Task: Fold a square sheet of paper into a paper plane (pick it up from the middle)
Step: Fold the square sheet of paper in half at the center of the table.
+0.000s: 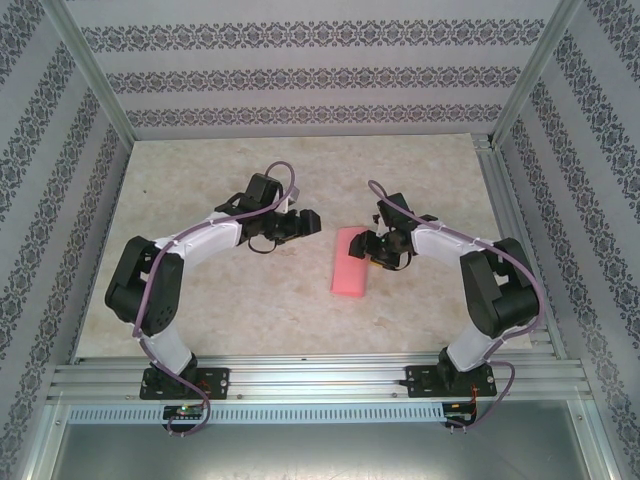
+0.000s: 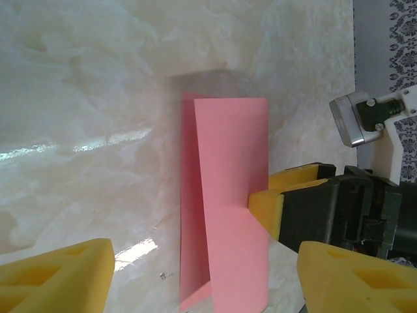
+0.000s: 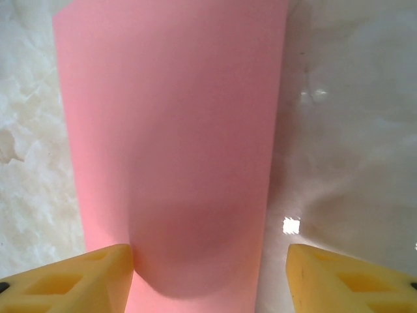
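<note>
Robot test cell, aluminium-profile frame (image 1: 300, 375), patterned wallpaper walls (image 1: 300, 80), marble-look tabletop (image 1: 180, 180)

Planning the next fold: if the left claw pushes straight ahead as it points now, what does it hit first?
Probably the folded paper, lying just ahead of the left claw; the right claw sits at its far side. Depth unclear.

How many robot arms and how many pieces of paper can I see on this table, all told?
Robot arms: 2, the left arm and the right arm
Pink paper: 1, folded over
Total: 3
</note>
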You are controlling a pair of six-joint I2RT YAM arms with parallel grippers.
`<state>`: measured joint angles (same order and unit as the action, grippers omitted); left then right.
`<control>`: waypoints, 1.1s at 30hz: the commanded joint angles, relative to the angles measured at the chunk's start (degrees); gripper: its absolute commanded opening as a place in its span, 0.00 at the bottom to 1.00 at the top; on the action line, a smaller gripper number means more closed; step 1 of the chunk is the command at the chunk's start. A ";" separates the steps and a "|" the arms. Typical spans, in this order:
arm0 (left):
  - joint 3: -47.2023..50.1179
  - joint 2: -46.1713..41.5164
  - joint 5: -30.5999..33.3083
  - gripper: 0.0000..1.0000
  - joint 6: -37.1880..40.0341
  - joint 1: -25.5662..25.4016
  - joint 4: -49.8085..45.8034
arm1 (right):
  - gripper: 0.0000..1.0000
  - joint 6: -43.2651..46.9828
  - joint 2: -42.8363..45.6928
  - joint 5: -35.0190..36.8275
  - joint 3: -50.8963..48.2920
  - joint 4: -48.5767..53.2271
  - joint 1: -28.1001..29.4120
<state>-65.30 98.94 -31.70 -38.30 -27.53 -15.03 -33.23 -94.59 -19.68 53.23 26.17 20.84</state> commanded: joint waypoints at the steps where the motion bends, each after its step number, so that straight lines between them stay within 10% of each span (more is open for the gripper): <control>1: -1.81 1.03 -1.10 0.73 -0.72 -1.01 2.94 | 0.65 -1.05 3.26 4.39 -0.69 1.24 -0.54; 14: -4.81 4.97 -2.44 0.43 -1.69 -3.05 4.13 | 0.65 -0.85 -1.00 10.51 2.19 6.62 1.73; 33: -6.33 9.06 -2.79 0.31 -3.39 -4.66 4.72 | 0.66 -9.09 -3.27 14.83 3.39 4.07 3.59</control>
<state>-69.82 106.63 -33.21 -41.32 -31.40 -11.99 -39.59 -98.35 -6.87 56.55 32.27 24.71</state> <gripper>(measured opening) 0.321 0.660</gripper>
